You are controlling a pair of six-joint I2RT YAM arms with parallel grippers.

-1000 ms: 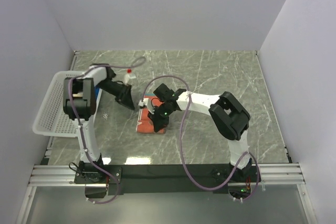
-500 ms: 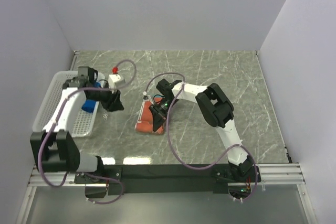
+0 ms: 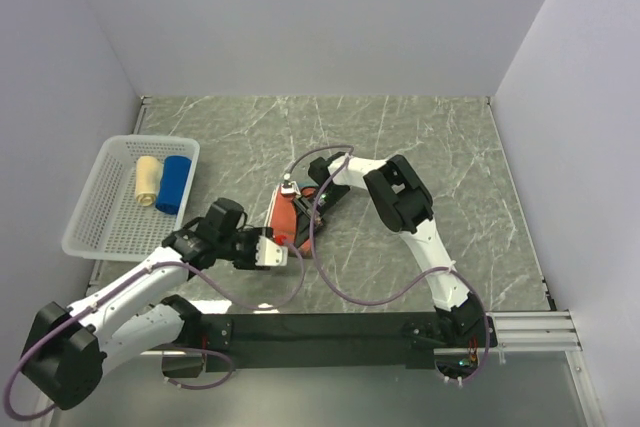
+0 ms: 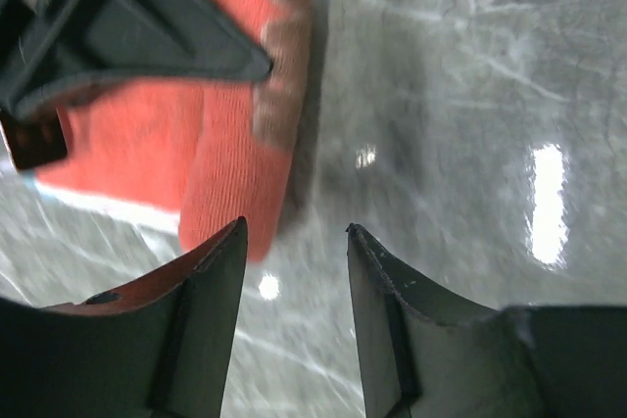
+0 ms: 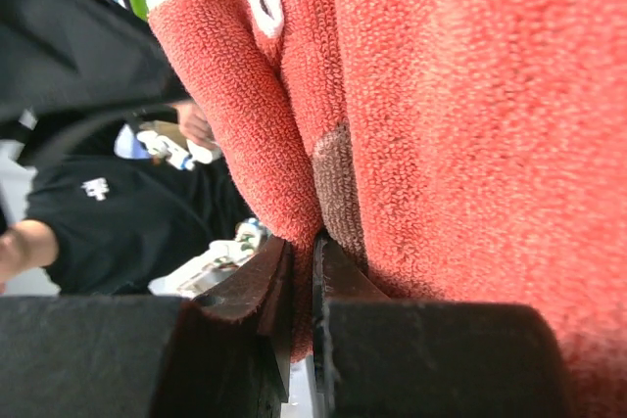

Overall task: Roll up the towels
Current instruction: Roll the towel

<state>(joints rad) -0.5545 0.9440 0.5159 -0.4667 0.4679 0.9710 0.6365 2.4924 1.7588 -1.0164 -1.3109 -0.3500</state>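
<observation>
The rust-orange towel (image 3: 285,219) lies partly folded on the marble table, mid-left. My right gripper (image 3: 306,211) is shut on a fold of it; in the right wrist view the jaws (image 5: 313,254) pinch the orange towel (image 5: 441,95) at a brown print patch. My left gripper (image 3: 282,245) is open and empty, low at the towel's near edge. In the left wrist view its fingertips (image 4: 294,232) stand just short of the towel's rolled edge (image 4: 235,159), with marble between them. A rolled beige towel (image 3: 147,182) and a rolled blue towel (image 3: 173,184) lie in the basket.
The white lattice basket (image 3: 100,232) stands at the table's left edge. The right arm's purple cable (image 3: 330,277) loops over the table near the towel. White walls close the back and both sides. The right gripper's dark finger (image 4: 127,26) shows over the towel.
My left arm has swung from beside the basket down to the orange towel's near edge, uncovering the beige and blue rolls. My right gripper stays on the towel.
</observation>
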